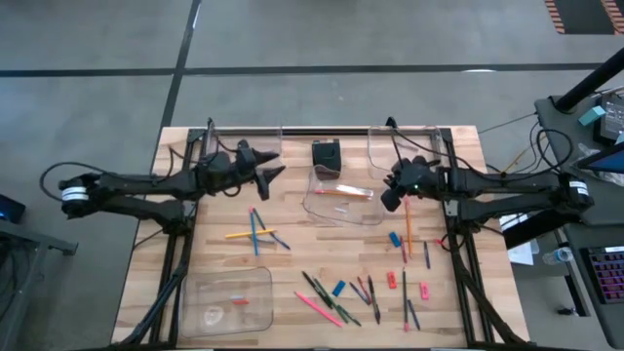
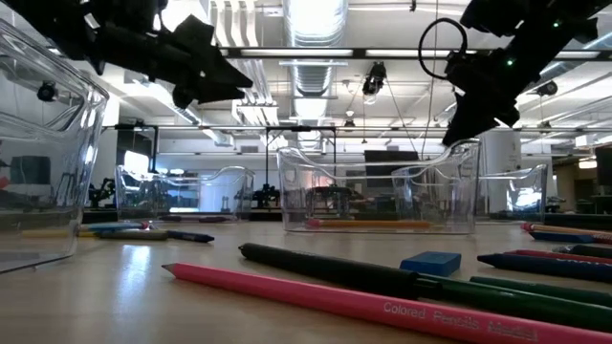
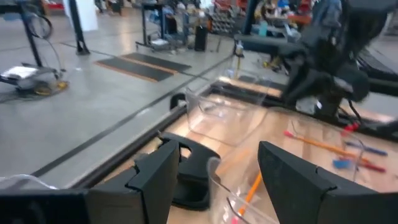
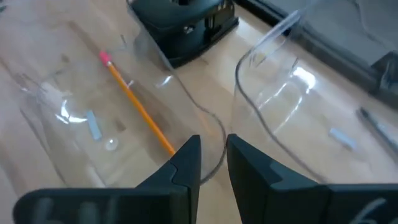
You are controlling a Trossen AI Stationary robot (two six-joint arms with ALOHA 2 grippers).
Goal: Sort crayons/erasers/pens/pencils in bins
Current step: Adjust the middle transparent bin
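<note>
Above the back of the tabletop [image 1: 224, 263], the right tool [image 1: 392, 191] hangs over the right end of the middle bin [image 1: 322, 207], its fingers [image 4: 186, 163] nearly closed with only a thin slit between them and the bin's rim in it. Its wrist view looks down through the clear bin wall at an orange pencil [image 4: 138, 109] with a pink end lying inside; the bin's rim is hard to trace there because of glare. Just behind stands a small black hole punch, cut off at the edge of that wrist view.

The left tool [image 1: 265, 168] hovers at the back left, released, fingers [image 3: 158, 180] half open and empty. Its wrist view is blurred; the black hole punch, the clear bins and the right arm beyond can be made out, little else.

Another bin [image 1: 405, 141] sits at the back right, partly covered by the right arm, and a third [image 1: 226, 300] at the front left holds a small reddish piece too small to identify. A fourth at the back left is only a faint outline under the left arm.

Loose on the tabletop: a crossed cluster of pencils [image 1: 255, 232] left of centre, an orange stick [image 1: 409, 232] under the right arm, a blue eraser [image 1: 395, 238] beside it, and a front scatter of pens, crayons and pencils [image 1: 336, 300] with red erasers [image 1: 392, 280]. Which dark sticks are pens or crayons is hard to tell from above. In the low view a pink pencil [image 2: 363, 304] runs off the picture's edge.
</note>
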